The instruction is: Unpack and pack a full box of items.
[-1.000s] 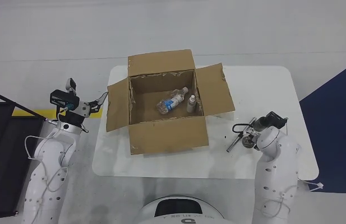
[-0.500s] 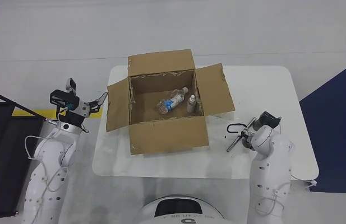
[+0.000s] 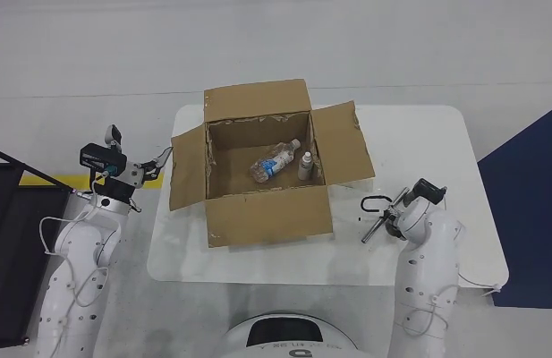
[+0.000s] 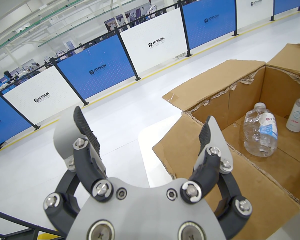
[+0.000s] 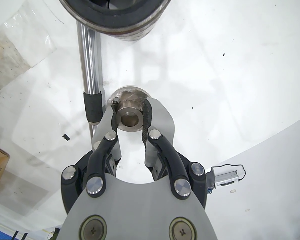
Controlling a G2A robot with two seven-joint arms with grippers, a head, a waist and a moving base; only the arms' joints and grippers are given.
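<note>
White table [image 3: 258, 264] with rounded corners is the biggest thing here. The cardboard box [image 3: 271, 215] sits on its far-left half with all four flaps folded out.

Left pincer [image 4: 143, 118] hangs off the left edge of the table, just beside the box's left flap. It's spread wide with nothing in it.

Right pincer [image 5: 130, 111] is low over the table on the right, a bit nearer than the box's right flap. It's clamped on a small metal hub [image 5: 128, 118], a short tube with a wider flange at its far end, one pad on each side of the tube.

Inside the box, a clear water bottle [image 3: 276, 163] lies on its side around the middle of the floor. It has a white cap and a blue-and-white label. Just to its right a small white spray bottle [image 3: 305, 165] stands upright near the right wall.

Out on the table by the right pincer there's a black-rimmed metal cup [image 5: 115, 24]. A steel rod [image 5: 88, 58] with a black band on it runs from under the cup to right beside the hub. Can't tell if the rod touches the hub.
</note>
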